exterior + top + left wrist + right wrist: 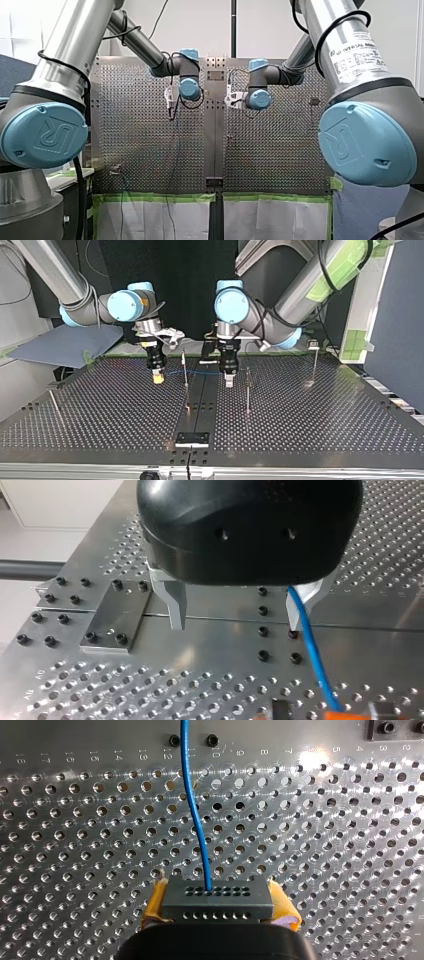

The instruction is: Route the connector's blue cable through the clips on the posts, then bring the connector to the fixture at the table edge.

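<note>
My right gripper (218, 906) is shut on the black connector (217, 894), which sits between its yellow pads (156, 902). The blue cable (194, 805) leaves the connector's face and runs ahead over the perforated plate. In the top view my right gripper (158, 376) hangs just above the table at the left of a thin post (185, 369), and the blue cable (197, 373) stretches across to my left gripper (228, 381). My left gripper (236, 627) stands open, and the cable (307, 640) passes close by one metal finger (300, 600). The fixture (192, 439) sits at the near table edge.
More thin posts stand on the plate: one (247, 390) beside my left gripper, one (314, 365) at the top view's right, one (54, 402) at its left. A bolted plate (112, 615) lies beside my left gripper. A seam with bolts (262, 630) runs under it.
</note>
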`<control>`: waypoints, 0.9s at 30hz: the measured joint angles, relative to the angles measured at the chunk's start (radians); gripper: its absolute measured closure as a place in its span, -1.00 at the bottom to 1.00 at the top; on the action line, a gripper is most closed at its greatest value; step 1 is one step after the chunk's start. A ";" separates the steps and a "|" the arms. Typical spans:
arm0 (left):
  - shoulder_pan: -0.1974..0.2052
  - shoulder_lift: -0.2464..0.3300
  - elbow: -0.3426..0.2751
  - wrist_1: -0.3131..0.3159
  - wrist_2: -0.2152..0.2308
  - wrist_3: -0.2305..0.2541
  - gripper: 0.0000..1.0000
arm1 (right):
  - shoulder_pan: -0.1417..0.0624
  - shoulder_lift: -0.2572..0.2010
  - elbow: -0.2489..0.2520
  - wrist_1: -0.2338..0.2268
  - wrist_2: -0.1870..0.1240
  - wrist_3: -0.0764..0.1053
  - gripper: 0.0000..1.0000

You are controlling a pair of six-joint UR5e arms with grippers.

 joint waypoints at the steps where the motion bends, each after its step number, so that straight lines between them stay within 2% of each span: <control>1: 0.000 -0.005 0.003 -0.004 -0.001 0.000 -1.00 | 0.000 0.000 0.000 0.000 0.000 0.000 1.00; 9: -0.008 -0.054 0.022 -0.016 -0.004 -0.007 -1.00 | 0.001 -0.001 0.000 0.003 0.000 0.000 1.00; 18: -0.008 -0.057 0.026 0.011 -0.057 -0.003 -1.00 | 0.002 0.000 0.000 0.004 0.000 -0.001 1.00; 27: -0.009 -0.058 0.039 0.027 -0.059 0.003 -1.00 | 0.000 -0.001 0.000 0.005 0.000 -0.004 1.00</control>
